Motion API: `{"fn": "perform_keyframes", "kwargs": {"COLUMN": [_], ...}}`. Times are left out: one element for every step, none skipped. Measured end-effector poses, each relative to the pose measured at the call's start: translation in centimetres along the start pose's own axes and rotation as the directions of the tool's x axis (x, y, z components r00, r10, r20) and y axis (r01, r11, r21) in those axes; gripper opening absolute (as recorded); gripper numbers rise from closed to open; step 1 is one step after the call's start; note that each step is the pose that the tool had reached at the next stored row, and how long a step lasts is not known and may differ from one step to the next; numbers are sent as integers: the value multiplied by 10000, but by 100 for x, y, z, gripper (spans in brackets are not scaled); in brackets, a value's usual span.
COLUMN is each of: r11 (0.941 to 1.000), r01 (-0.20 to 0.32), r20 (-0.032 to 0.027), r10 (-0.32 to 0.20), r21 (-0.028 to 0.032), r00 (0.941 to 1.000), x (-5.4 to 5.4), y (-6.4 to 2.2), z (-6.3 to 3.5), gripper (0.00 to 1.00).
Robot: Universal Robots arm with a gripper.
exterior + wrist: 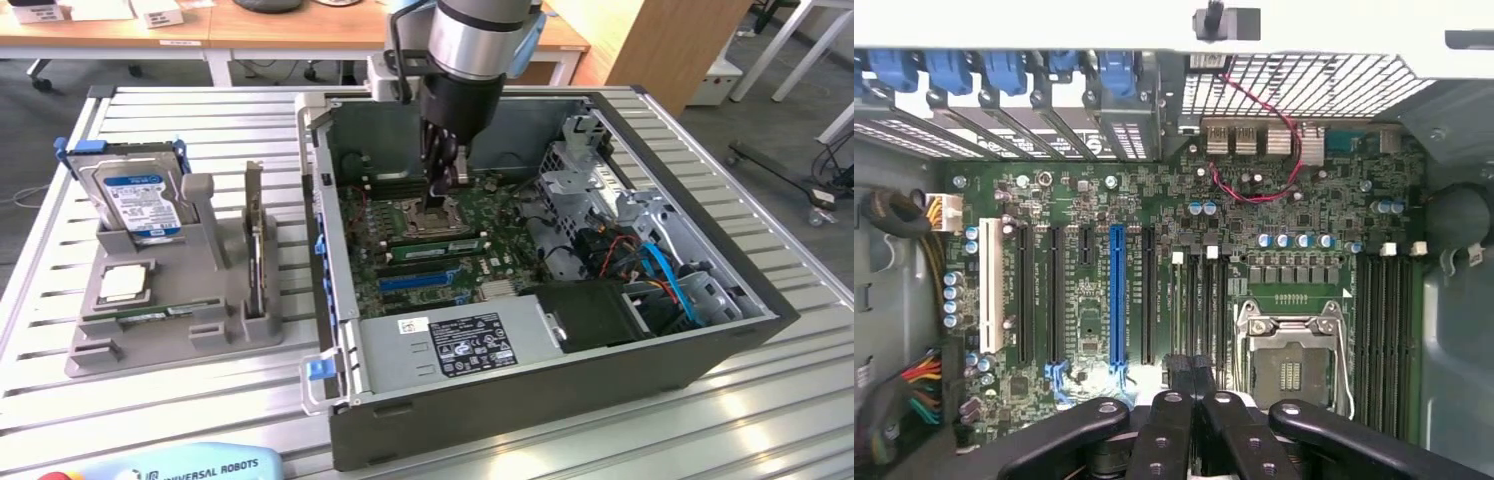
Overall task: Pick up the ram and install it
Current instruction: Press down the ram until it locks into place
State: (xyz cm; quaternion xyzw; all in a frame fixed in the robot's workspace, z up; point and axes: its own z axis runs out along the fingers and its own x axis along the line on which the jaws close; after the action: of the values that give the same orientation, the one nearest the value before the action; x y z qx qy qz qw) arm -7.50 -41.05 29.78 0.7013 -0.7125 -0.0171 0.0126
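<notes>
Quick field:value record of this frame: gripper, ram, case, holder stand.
gripper: shut, down inside the open computer case, above the motherboard near the CPU socket; nothing seen held
ram: one green stick seated on the motherboard beside the socket; another lying in the grey holder
computer case: lying open on the slatted table
grey holder: at the exterior view's left, carrying the hard drive and an upright expansion card
CPU socket: empty

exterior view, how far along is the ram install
A green ram stick stands in a motherboard slot beside the cpu socket; fully seated, cannot tell. The gripper is shut, low over the board, nothing visibly held. A second stick lies in the grey holder outside the case.
</notes>
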Motion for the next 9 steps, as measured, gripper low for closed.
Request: {"fn": "perform_keyframes", "kwargs": {"r11": [10000,10000,10000,10000,10000,10000,10000,10000,10000], "r01": [0,0,0,0,0,0,0,0,0], "r20": [0,1,1,0,2,2,2,1,1], "r10": [0,0,0,0,0,0,0,0,0], "r21": [0,0,0,1,2,1,1,1,0], "r00": [10000,10000,10000,10000,10000,10000,10000,10000,10000], "x": [0,0,0,0,0,0,0,0,0], "y": [1,1,2,2,2,2,2,2,2], "z": [-15,-27,-40,-47,-48,-48,-48,-49,-49], "gripper": [10,10,10,10,10,10,10,10,10]}}
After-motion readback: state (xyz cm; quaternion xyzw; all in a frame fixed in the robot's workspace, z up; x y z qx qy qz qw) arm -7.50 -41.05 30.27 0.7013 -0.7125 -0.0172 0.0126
